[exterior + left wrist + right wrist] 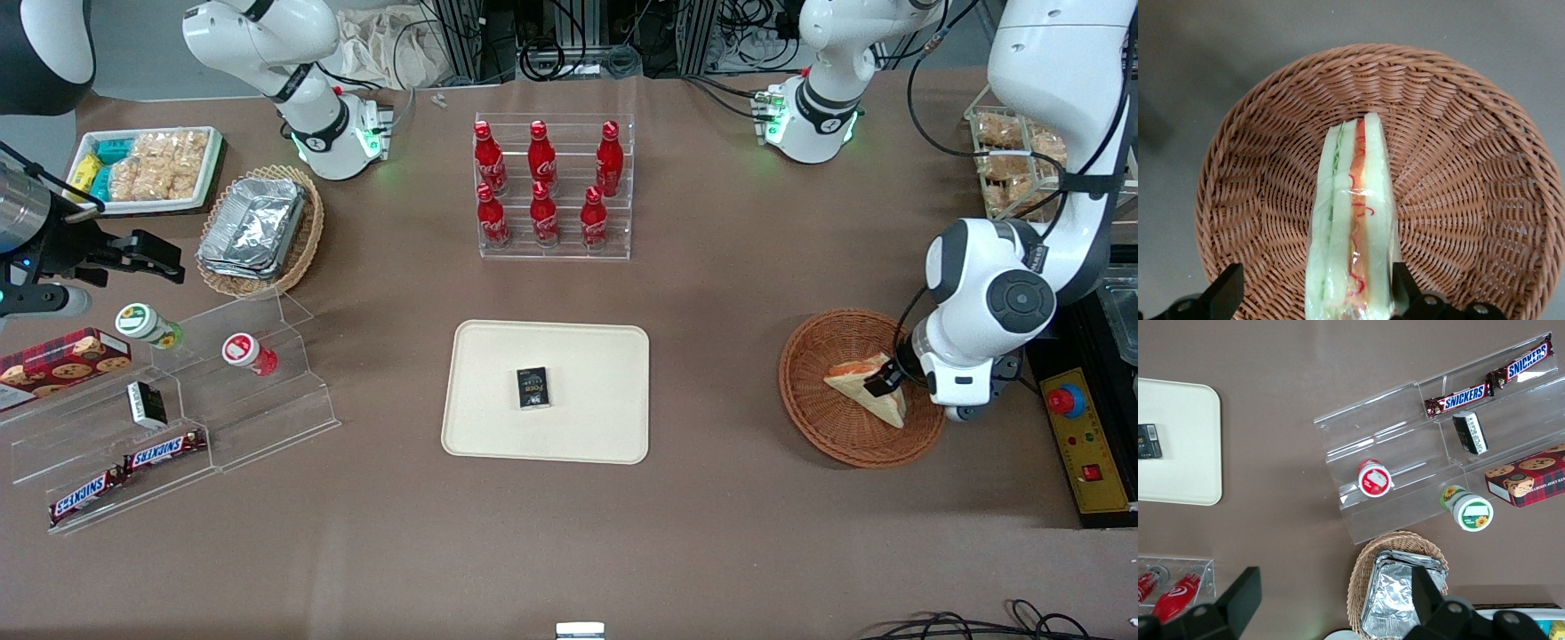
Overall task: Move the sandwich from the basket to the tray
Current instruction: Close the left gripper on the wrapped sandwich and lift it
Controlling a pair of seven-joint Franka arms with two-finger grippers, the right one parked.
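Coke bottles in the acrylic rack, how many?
6. Three Coke bottles stand on the acrylic rack's upper step, three on the lower step nearer the front camera. None looks hidden. The gripper is at the sandwich.

You're looking at a table [729,293] covered edge to edge in matte brown, evenly lit, with only soft shadows. At its edge farthest from the front camera, black cables [569,44] tangle beside crumpled pale fabric [391,44]. At the working arm's end sits a yellow control panel [1089,444] with a red button [1064,401].
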